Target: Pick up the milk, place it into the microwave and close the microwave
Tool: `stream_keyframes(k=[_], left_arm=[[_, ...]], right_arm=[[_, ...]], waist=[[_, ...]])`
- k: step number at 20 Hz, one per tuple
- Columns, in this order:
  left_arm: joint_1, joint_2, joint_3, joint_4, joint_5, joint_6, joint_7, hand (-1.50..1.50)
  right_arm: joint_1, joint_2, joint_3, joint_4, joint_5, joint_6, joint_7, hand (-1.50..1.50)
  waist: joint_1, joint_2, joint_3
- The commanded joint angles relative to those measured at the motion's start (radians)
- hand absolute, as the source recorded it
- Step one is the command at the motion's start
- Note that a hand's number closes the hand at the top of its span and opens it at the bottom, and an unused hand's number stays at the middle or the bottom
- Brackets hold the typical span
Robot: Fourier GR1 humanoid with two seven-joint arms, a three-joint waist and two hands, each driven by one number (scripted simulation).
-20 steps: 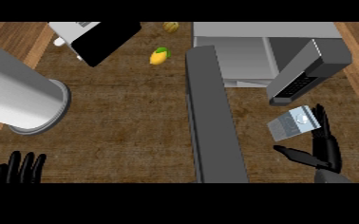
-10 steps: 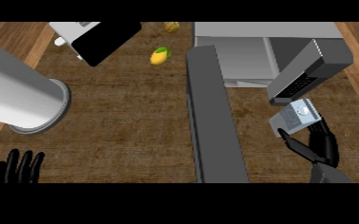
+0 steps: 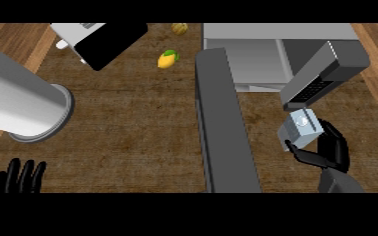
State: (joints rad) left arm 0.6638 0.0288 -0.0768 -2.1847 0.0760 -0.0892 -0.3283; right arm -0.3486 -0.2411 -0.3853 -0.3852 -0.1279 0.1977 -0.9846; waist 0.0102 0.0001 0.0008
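1. The counter (image 3: pixel 133 130) is dark, rough-grained brown wood, with lighter boards showing at its far corners.
2. The microwave (image 3: pixel 258 65) stands at the far right, its door (image 3: pixel 225 130) swung wide open towards the near edge.
3. The right hand (image 3: pixel 328 150) is curled round the milk carton (image 3: pixel 301 127), just below the microwave's dark panel (image 3: pixel 325 75). It is right of the door and outside the cavity.
4. The left hand (image 3: pixel 22 176) rests at the near left edge, fingers straight and apart.
5. A grey cylinder (image 3: pixel 29 110) sits at the left, and a yellow fruit (image 3: pixel 168 59) lies farther back.
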Motion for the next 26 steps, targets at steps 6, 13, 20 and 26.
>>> stream_keyframes(k=[6,13,20,26], left_arm=[[-0.020,0.012,0.028,0.013,0.027,-0.020,-0.009,-1.50],[0.083,0.004,0.025,-0.026,0.042,-0.043,-0.032,-1.50],[0.073,0.018,0.093,0.046,0.077,-0.083,-0.094,-1.50],[0.121,0.018,0.094,0.024,0.092,-0.116,-0.100,-1.50]], right_arm=[[-0.083,0.050,0.101,0.009,0.041,0.187,-0.023,1.50],[-0.035,0.041,0.205,-0.142,0.070,0.266,0.035,1.50],[0.164,0.146,0.317,-0.548,0.056,0.147,0.230,1.50],[0.380,0.206,0.377,-0.960,-0.026,0.112,0.482,1.50]], waist=[[0.016,0.006,0.002],[-0.003,-0.006,-0.001],[-0.019,-0.008,-0.003],[-0.018,-0.008,-0.002]])
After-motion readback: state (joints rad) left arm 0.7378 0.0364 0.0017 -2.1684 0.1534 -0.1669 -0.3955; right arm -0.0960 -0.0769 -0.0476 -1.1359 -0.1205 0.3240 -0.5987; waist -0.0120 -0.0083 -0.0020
